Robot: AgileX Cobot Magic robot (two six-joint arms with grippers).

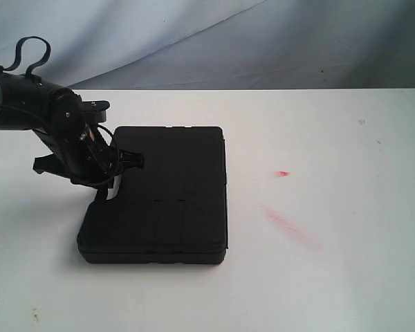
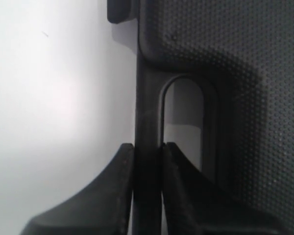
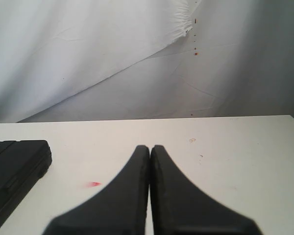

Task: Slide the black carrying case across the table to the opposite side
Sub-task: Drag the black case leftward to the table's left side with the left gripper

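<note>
The black case [image 1: 173, 200] lies flat on the white table [image 1: 346, 277], left of the middle. My left gripper [image 1: 114, 176] reaches in from the left at the case's left edge. In the left wrist view the left gripper [image 2: 147, 147] is shut on the case's handle bar [image 2: 148, 98], one finger outside the bar and one in the handle slot [image 2: 183, 122]. My right gripper [image 3: 150, 148] is shut with nothing between its fingers, hovering over bare table. It does not show in the exterior view. A corner of the case [image 3: 14, 166] is off to its side.
A small red mark [image 1: 282, 173] and a faint red smear [image 1: 283, 221] lie on the table right of the case. A pale cloth backdrop [image 1: 228, 41] hangs behind the table's far edge.
</note>
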